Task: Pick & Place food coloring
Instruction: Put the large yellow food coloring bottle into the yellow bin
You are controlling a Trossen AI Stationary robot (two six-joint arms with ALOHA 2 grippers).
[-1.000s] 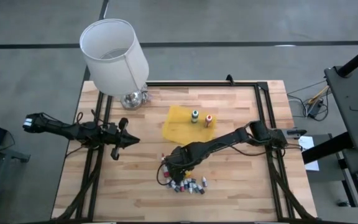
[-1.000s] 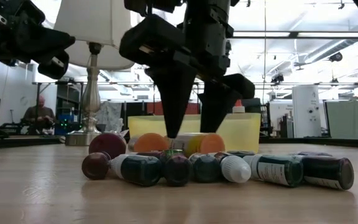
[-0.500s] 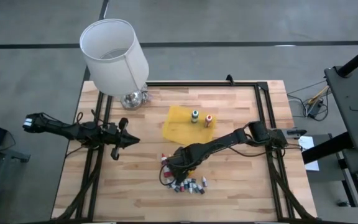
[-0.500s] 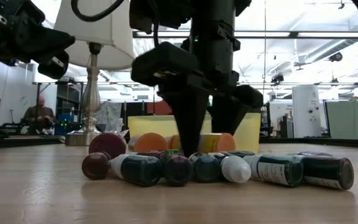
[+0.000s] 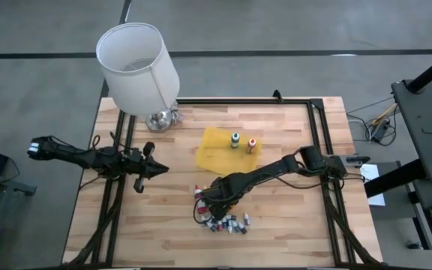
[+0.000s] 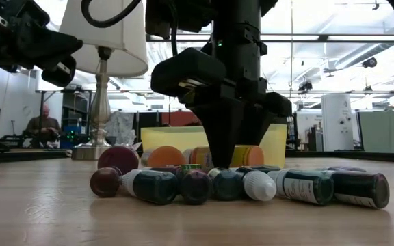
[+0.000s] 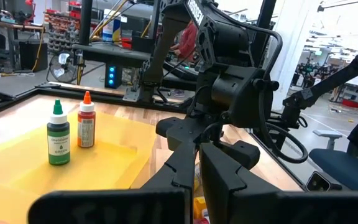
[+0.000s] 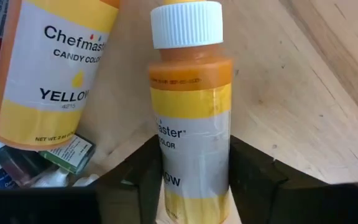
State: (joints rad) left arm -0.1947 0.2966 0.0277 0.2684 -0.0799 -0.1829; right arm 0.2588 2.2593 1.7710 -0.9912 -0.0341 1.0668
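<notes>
We see the yellow tray (image 5: 220, 148) holding two upright bottles, one green (image 7: 58, 134) and one orange (image 7: 86, 120). Our right gripper (image 8: 191, 163) straddles a yellow bottle (image 8: 190, 118) lying among the pile of food coloring (image 6: 238, 183) near the tray. Our left gripper (image 5: 150, 169) waits clenched, well apart.

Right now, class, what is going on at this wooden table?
The right gripper is down in the heap of small food coloring bottles at the table's near edge, its dark fingers on either side of a lying yellow bottle with a white cap. A green and an orange bottle already stand on the yellow plastic tray. The left gripper, shut, waits at the left.
</notes>
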